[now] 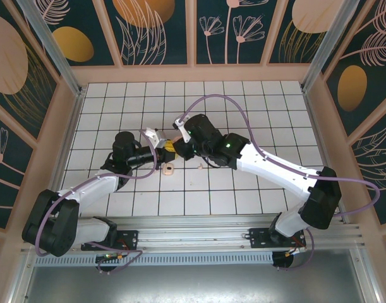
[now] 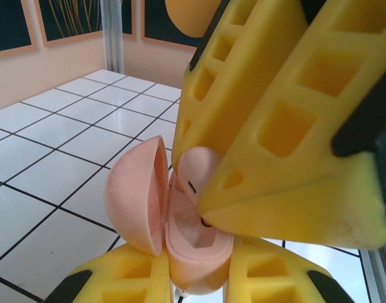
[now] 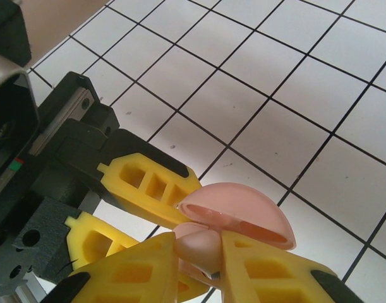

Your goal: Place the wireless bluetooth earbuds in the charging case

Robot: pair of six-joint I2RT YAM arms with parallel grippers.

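Observation:
The charging case (image 2: 196,243) is pale pink and stands upright between my left gripper's (image 2: 196,274) yellow fingers, which are shut on its base. Its round lid (image 2: 132,196) hangs open to the left. My right gripper (image 3: 202,268) is opening around a pale cream earbud (image 3: 202,243), tip-down at the case's open well. In the left wrist view the earbud (image 2: 196,170) touches the rim of the well under the right gripper's fingers (image 2: 287,126). From above, the left gripper (image 1: 162,150) and the right gripper (image 1: 175,149) meet over the middle of the tiled floor.
A tiny pale bud (image 1: 197,166) lies on a tile just right of the grippers. A small cream piece with a dark centre (image 1: 168,168) shows right in front of them. Patterned walls (image 1: 193,31) enclose the white tiled floor (image 1: 268,113).

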